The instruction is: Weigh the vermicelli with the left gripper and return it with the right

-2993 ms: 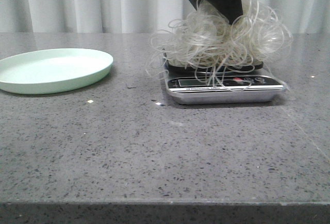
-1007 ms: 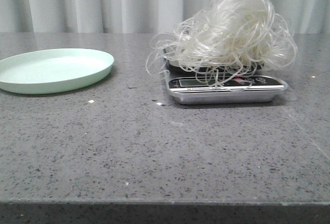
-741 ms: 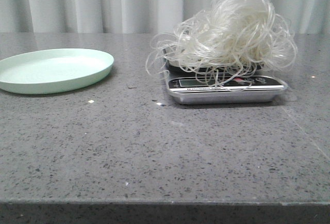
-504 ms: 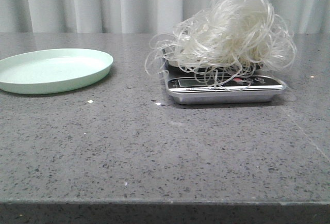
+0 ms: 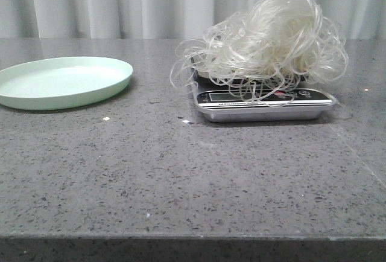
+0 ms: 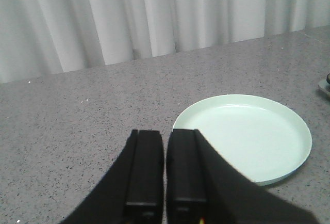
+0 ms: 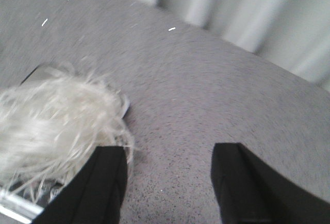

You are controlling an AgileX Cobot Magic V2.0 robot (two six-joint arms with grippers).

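The tabletop (image 5: 181,171) is speckled grey stone with a dull sheen. The vermicelli (image 5: 271,38) looks glassy and translucent, the scale (image 5: 265,104) probably brushed metal, the plate (image 5: 60,81) smooth pale-green plastic.

grey stone table (image 5: 181,171), green plate (image 5: 63,82), scale (image 5: 265,103)

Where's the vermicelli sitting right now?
In the front view the vermicelli is piled on the scale, right of centre on the table, well apart from the green plate at the left.
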